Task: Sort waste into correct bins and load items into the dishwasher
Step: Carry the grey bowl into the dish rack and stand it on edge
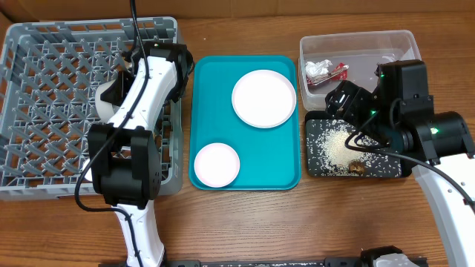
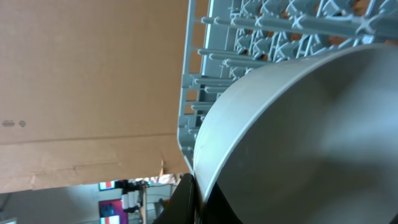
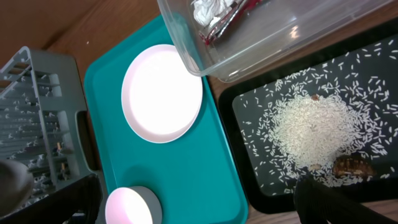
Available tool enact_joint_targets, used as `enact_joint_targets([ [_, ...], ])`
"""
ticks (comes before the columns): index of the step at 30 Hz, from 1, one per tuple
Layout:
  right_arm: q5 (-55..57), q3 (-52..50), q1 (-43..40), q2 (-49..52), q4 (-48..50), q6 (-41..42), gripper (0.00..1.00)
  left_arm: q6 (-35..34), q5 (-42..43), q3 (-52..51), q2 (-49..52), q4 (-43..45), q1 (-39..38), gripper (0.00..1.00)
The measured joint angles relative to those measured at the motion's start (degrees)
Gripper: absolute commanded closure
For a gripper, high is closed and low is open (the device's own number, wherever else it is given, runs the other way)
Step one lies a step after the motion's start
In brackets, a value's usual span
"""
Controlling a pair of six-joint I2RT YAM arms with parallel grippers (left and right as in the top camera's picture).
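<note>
My left gripper (image 1: 122, 83) is over the grey dish rack (image 1: 52, 89), shut on the rim of the white bowl (image 1: 108, 101). In the left wrist view the bowl (image 2: 298, 137) fills the lower right of the frame, pinched between the fingers (image 2: 200, 194), with the rack lattice (image 2: 249, 37) behind. The white plate (image 1: 263, 98) and pink bowl (image 1: 217, 163) sit on the teal tray (image 1: 286, 174). My right gripper (image 1: 350, 122) is open and empty above the black tray (image 1: 315, 169), which holds rice (image 1: 338, 144) and a brown scrap (image 1: 358, 167). The clear tub (image 1: 356, 44) holds the tissue (image 1: 319, 70) and red wrapper (image 1: 338, 72). No chopsticks are visible.
The right wrist view shows the plate (image 3: 161, 93), pink bowl (image 3: 127, 205), rice (image 3: 311, 130), scrap (image 3: 351, 167) and the tub's corner (image 3: 249, 37). Bare wooden table lies along the front edge. The rack's right wall stands close to the teal tray.
</note>
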Motion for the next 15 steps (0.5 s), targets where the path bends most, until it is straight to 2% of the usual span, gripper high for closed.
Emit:
enact_joint_targets([
  [15,0.02,0.00,-0.02,0.00,-1.14,-0.02,0.00,0.70,-1.92,0.00,0.11,-0.11,0.00,0.96],
])
